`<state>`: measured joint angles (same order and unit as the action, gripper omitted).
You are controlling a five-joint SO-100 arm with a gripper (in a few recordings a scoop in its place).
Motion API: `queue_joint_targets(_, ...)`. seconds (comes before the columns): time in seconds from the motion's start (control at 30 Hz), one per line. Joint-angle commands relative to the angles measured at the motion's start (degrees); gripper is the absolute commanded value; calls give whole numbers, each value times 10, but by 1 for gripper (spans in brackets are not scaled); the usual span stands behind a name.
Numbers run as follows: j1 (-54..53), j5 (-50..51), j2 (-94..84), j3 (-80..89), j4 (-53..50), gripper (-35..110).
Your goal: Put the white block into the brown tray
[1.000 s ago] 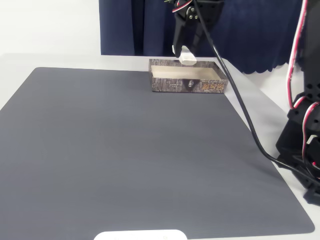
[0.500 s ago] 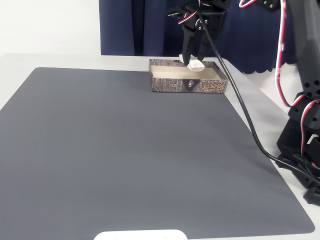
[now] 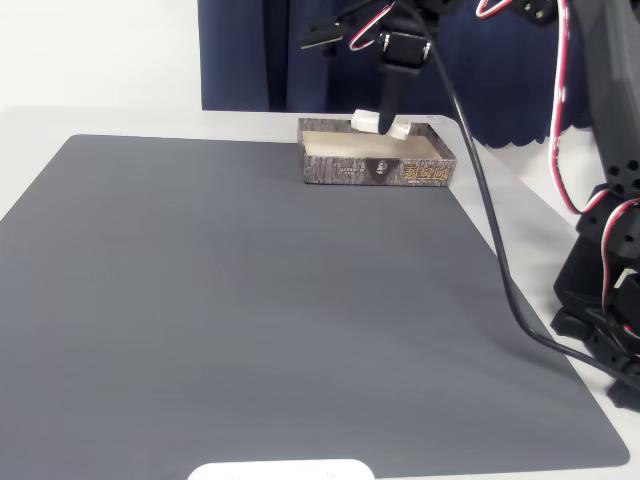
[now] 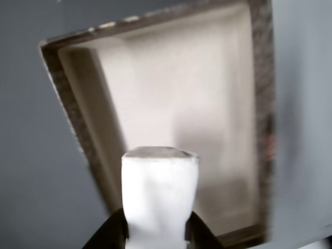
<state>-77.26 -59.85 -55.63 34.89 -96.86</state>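
Since half a second ago the end effector (image 3: 381, 125) has shifted slightly right above the tray's far wall, with the white block (image 3: 377, 123) more level.

Nearest us, a white plate (image 3: 281, 470) sits at the dark mat's (image 3: 250, 300) front edge on the desk (image 3: 520, 200). Farther back we see the brown tray (image 3: 376, 170), and in the wrist view the fingers (image 4: 111, 233) close on the block (image 4: 159, 199) above its cream floor (image 4: 207, 119).
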Motion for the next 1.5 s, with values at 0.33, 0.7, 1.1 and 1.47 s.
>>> queue_joint_targets(0.33,15,-149,12,-40,59,0)
queue_joint_targets(0.7,7,-155,47,-41,62,0)
queue_joint_targets(1.1,14,-129,101,-67,94,3)
queue_joint_targets(1.47,11,-124,107,-65,91,8)
